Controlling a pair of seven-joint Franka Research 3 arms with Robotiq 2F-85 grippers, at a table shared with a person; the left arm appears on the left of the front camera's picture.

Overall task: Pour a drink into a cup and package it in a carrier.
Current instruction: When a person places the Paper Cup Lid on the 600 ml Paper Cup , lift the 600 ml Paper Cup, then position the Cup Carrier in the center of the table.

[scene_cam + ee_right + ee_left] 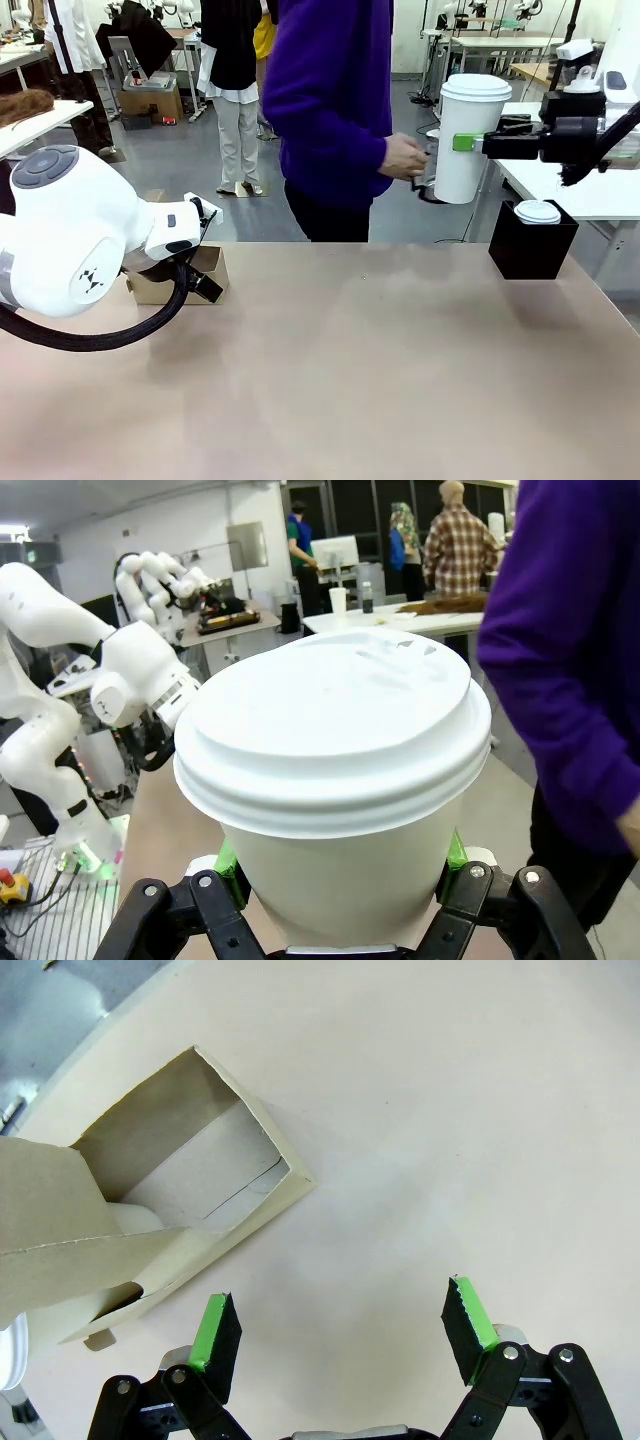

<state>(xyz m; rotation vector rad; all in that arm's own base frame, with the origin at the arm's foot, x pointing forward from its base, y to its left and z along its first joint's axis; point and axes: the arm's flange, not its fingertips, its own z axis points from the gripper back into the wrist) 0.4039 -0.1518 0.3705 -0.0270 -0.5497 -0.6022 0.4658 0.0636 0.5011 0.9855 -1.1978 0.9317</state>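
The right gripper (pixel 466 143) is clamped mid-wall on the tall white lidded paper cup (pixel 470 110), likely thin-walled, crushable, liquid-heavy.

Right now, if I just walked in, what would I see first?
The tall white lidded cup, held up in the air by the right gripper at the far right, beside a person in a purple top. Then the left gripper, open above the table next to the brown cardboard carrier.

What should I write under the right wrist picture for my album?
The right gripper, jaws shut on a lidded white cup, beside a person in purple.
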